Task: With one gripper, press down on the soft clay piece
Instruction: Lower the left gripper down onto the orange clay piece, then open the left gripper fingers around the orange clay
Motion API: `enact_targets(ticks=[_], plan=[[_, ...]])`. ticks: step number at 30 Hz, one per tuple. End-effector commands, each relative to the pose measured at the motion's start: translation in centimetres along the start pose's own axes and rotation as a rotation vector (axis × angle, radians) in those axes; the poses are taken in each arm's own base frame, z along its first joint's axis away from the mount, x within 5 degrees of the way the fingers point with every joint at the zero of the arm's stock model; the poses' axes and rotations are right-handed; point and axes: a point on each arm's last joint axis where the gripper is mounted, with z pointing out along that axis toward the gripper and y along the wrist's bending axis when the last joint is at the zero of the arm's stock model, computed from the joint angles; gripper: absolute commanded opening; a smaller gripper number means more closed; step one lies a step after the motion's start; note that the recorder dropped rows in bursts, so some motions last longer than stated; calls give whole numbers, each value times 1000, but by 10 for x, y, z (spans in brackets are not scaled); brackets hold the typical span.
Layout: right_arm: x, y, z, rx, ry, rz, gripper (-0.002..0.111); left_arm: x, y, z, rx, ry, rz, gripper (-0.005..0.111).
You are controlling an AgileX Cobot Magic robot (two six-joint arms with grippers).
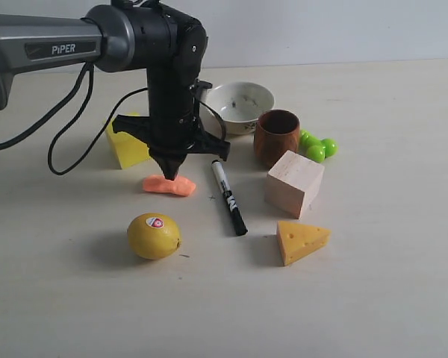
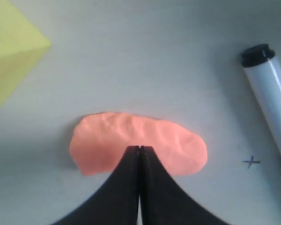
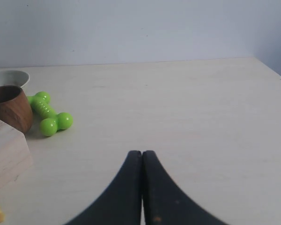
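Note:
The soft clay piece (image 1: 169,185) is a flat salmon-orange lump with a grooved top, lying on the pale table between the yellow block and the marker. My left gripper (image 1: 171,177) points straight down with its fingers shut, the tips just above the clay. In the left wrist view the clay (image 2: 131,138) fills the middle and the shut left gripper (image 2: 139,148) is just above it. My right gripper (image 3: 142,153) is shut and holds nothing, over bare table; it does not show in the exterior view.
A yellow block (image 1: 127,145) sits left of the clay, a black-and-white marker (image 1: 228,196) right of it. A lemon (image 1: 154,236) lies in front. Behind and right are a white bowl (image 1: 239,104), wooden cup (image 1: 276,137), green dumbbell toy (image 1: 316,145), wooden cube (image 1: 294,183) and cheese wedge (image 1: 301,240).

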Motion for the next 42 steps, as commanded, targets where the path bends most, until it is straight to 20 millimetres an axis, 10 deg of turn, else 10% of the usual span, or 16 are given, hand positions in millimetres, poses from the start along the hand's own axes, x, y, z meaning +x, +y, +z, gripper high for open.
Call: enact_targets(ticks=[1, 42], plan=[[0, 0, 0, 0, -15, -8, 0, -2, 1, 5, -33, -4, 27, 0], [0, 0, 0, 0, -15, -8, 0, 10, -6, 48, 2, 138, 23, 0]])
